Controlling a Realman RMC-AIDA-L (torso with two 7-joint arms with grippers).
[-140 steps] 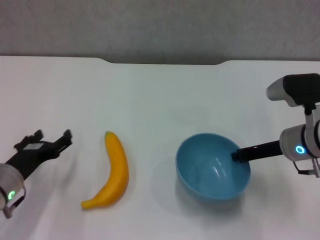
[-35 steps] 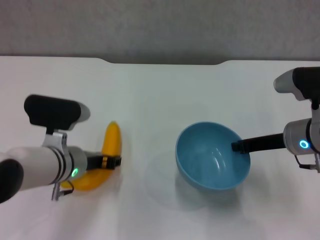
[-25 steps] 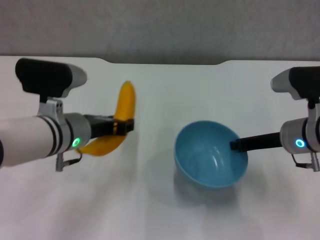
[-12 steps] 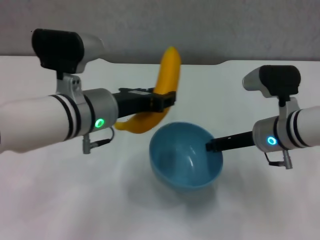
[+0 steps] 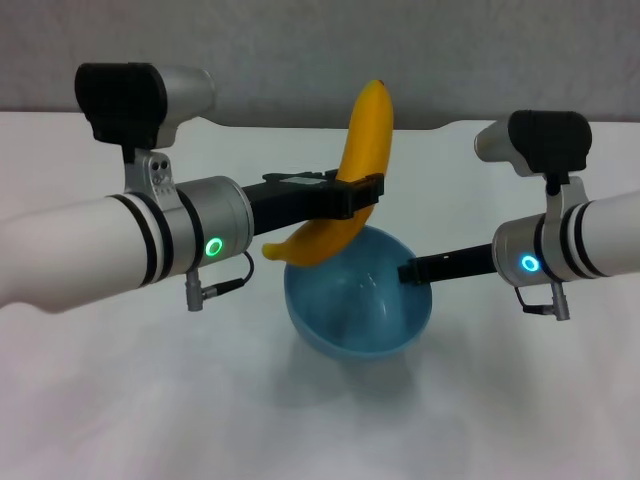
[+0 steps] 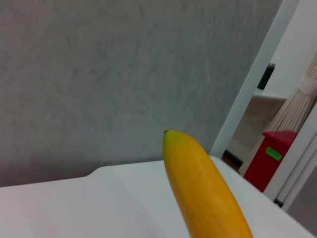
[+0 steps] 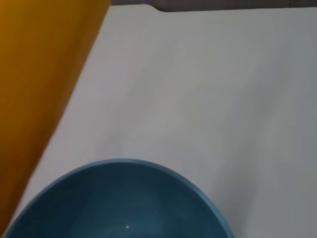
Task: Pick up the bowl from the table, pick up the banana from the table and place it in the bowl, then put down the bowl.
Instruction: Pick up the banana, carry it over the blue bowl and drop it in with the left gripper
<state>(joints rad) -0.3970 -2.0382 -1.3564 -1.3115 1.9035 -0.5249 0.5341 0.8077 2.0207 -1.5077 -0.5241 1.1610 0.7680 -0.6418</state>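
Head view: left gripper [image 5: 368,193] clamping banana [image 5: 352,175] above right-gripper-held [image 5: 408,271] bowl [image 5: 358,300] rim.

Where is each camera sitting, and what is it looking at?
Head view: on the robot's head, looking down at the table; the left gripper holds the banana over the bowl, held by the right gripper.
Left wrist view: along the banana toward the wall; no fingers.
Right wrist view: over the bowl's rim; no fingers.
All three share the banana.

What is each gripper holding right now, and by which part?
The left gripper holds the banana around its middle, above the bowl. The right gripper holds the bowl by its rim on the robot's right side, lifted off the table.
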